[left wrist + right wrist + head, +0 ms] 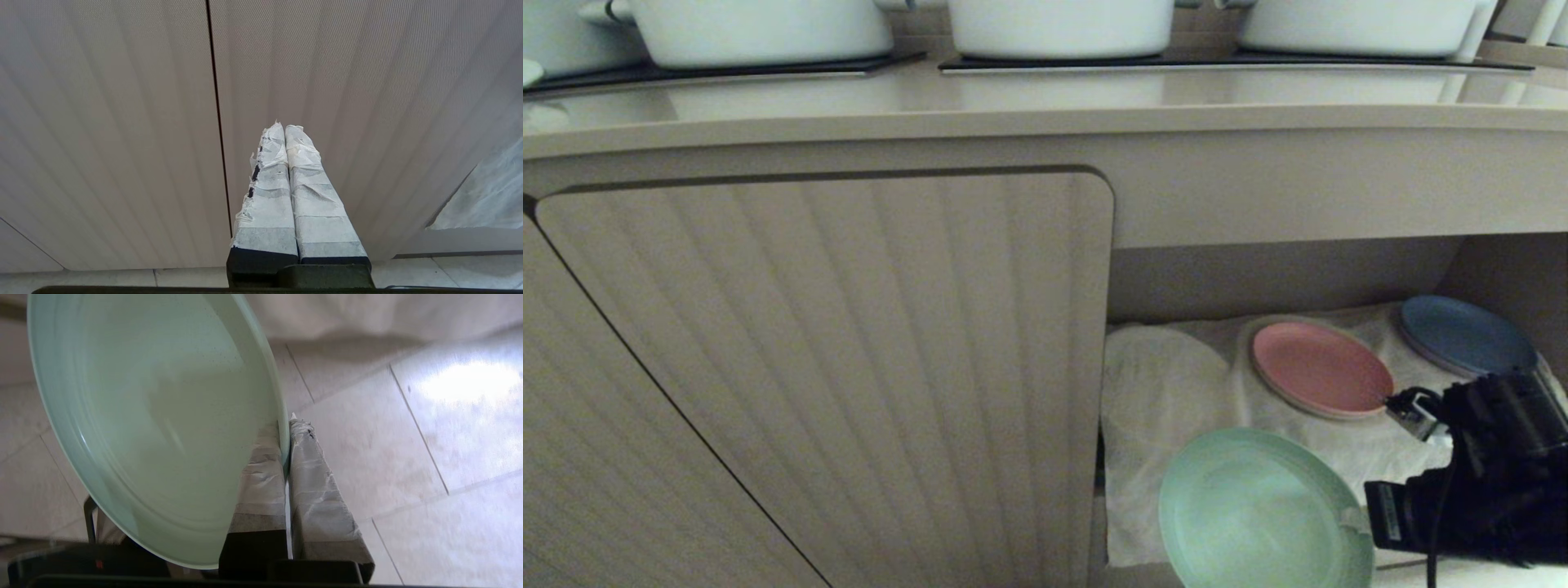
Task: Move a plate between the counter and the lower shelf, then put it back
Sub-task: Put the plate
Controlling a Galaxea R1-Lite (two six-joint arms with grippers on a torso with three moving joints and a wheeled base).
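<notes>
The mint-green plate [1258, 510] hangs tilted at the front edge of the lower shelf [1168, 384], partly over its white cloth. My right gripper [1356, 520] comes in from the right and is shut on the plate's right rim. In the right wrist view the plate [155, 416] fills about the left half of the frame, with its rim pinched between the taped fingers of the right gripper [286, 428] above the tiled floor. The counter [1045, 106] runs across the top. My left gripper [284, 128] is shut on nothing and points at the ribbed cabinet front.
A pink plate [1319, 367] and a blue plate [1466, 333] lie on the cloth further back in the shelf. White pots [1062, 24] stand on black panels on the counter. A ribbed cabinet door [849, 367] closes the space left of the shelf.
</notes>
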